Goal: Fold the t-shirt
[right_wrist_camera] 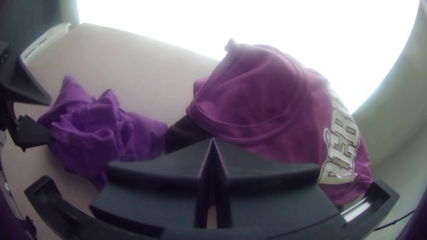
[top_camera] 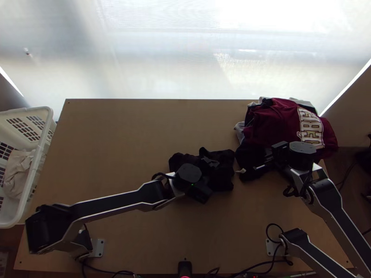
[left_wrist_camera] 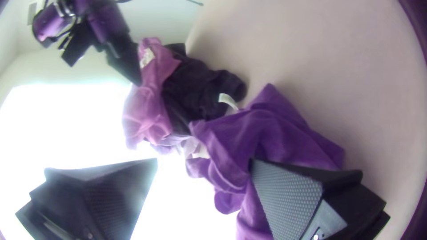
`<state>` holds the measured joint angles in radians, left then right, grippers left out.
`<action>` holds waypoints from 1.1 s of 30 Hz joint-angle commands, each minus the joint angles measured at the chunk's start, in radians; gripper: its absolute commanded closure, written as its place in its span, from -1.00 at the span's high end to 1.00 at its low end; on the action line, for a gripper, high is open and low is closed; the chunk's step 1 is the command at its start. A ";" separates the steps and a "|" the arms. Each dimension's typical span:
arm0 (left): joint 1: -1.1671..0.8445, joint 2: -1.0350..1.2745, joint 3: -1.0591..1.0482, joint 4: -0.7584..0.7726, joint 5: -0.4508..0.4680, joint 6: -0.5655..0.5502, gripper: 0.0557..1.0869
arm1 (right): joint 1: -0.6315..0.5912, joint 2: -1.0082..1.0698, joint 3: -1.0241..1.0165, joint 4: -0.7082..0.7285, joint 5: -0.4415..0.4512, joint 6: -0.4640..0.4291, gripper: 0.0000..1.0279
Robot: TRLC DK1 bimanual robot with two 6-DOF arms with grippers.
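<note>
From the top view, I see the dark t-shirt (top_camera: 223,175) bunched on the counter (top_camera: 116,139) left of the maroon-topped pile (top_camera: 273,123), my left hand (top_camera: 188,173) above it, my right hand (top_camera: 274,155) at the pile's near edge. Left wrist view: fingers wide apart. Right wrist view: fingers closed together.

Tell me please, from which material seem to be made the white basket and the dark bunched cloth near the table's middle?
The basket looks like hard plastic, slightly glossy, with a smooth rim and moulded grid openings. The dark cloth looks like soft matte fabric, crumpling into loose folds; perhaps cotton, but the fibre stays uncertain.
</note>
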<state>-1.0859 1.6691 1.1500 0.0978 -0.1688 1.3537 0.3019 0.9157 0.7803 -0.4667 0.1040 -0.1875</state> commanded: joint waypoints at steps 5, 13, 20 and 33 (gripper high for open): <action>0.119 -0.212 0.114 -0.241 -0.110 -0.334 0.91 | 0.019 -0.011 0.000 -0.004 -0.004 0.003 -0.95; 0.251 -0.183 0.254 -0.702 -0.057 -0.893 0.52 | 0.270 0.064 0.014 0.011 -0.004 0.019 -0.95; 0.281 -0.187 0.246 -0.750 0.183 -1.151 -0.92 | 0.434 0.212 0.083 0.054 0.008 -0.061 -0.95; 0.411 -0.134 0.134 -0.665 0.667 -1.483 -0.92 | 0.500 0.454 0.119 0.240 0.028 -0.030 -0.95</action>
<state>-0.7189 1.4963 1.3811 -0.6369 0.3450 -0.0219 0.7551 1.2728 0.8791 -0.2962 0.1234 -0.2363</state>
